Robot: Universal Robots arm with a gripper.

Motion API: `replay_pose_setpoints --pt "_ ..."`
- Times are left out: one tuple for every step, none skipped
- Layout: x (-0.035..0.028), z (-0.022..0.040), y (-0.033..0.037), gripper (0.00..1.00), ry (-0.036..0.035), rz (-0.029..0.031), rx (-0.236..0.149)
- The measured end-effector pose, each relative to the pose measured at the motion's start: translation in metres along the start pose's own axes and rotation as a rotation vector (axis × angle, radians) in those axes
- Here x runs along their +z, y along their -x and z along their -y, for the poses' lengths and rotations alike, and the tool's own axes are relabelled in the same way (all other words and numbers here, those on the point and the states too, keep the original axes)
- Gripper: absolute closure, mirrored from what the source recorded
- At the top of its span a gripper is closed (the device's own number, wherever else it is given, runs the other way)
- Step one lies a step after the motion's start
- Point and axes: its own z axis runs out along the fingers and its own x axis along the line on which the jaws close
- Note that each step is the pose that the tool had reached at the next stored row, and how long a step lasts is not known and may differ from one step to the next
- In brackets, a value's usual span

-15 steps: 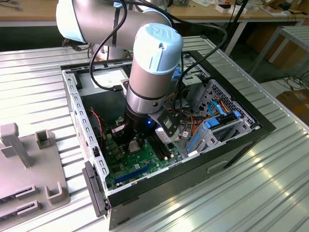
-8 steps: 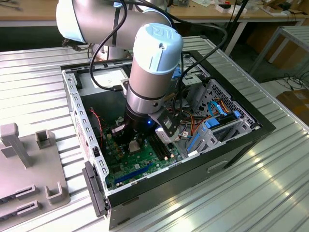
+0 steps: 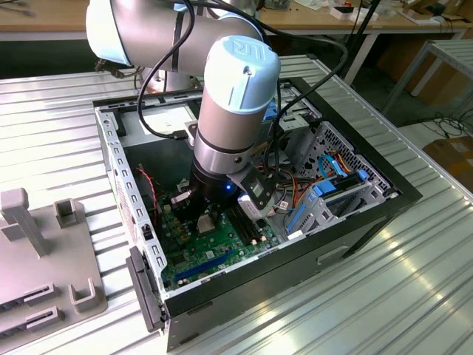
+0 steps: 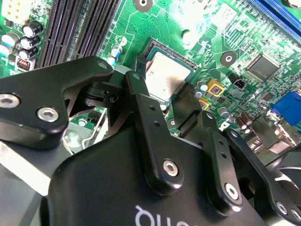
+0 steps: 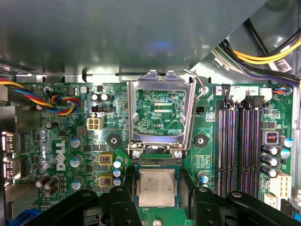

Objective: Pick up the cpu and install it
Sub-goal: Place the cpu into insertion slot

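The cpu (image 5: 157, 188) (image 4: 165, 77), a flat silvery square chip, lies level inside the socket frame on the green motherboard (image 5: 61, 141). The socket's metal load plate (image 5: 162, 113) is swung open beside it, with its thin lever (image 5: 200, 84) raised. My gripper (image 5: 157, 182) (image 4: 162, 87) hangs straight over the chip, one black finger (image 5: 128, 197) on one side and the other finger (image 5: 189, 193) on the opposite side. A thin gap shows between each finger and the chip's edge, so the jaws stand open around it. In the exterior view the gripper (image 3: 203, 213) is low inside the open computer case (image 3: 122, 177).
Black memory slots (image 5: 242, 141) run beside the socket. Coloured cable bundles (image 5: 56, 101) lie at the board's edge. The drive cage with blue connectors (image 3: 332, 181) stands at the exterior view's right. A grey fixture plate (image 3: 44, 259) rests on the ribbed metal table (image 3: 369, 296).
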Motion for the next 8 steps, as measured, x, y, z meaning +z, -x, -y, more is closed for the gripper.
replay_pose_setpoints --pt "0.0 0.0 0.0001 0.53 0.0 -0.0001 0.0" --pt "0.0 0.0 0.0001 0.53 0.0 0.0 0.0" --pt "0.0 0.0 0.0002 0.53 0.0 0.0001 0.0" --pt "0.0 0.0 0.0002 0.53 0.0 0.0001 0.0" --pt "0.0 0.0 0.0002 0.53 0.0 0.0001 0.0" --pt "0.0 0.0 0.0002 0.53 0.0 0.0001 0.0" --pt "0.0 0.0 0.0002 0.53 0.0 0.0001 0.0" --pt "0.0 0.0 0.0003 0.53 0.0 0.0001 0.0"
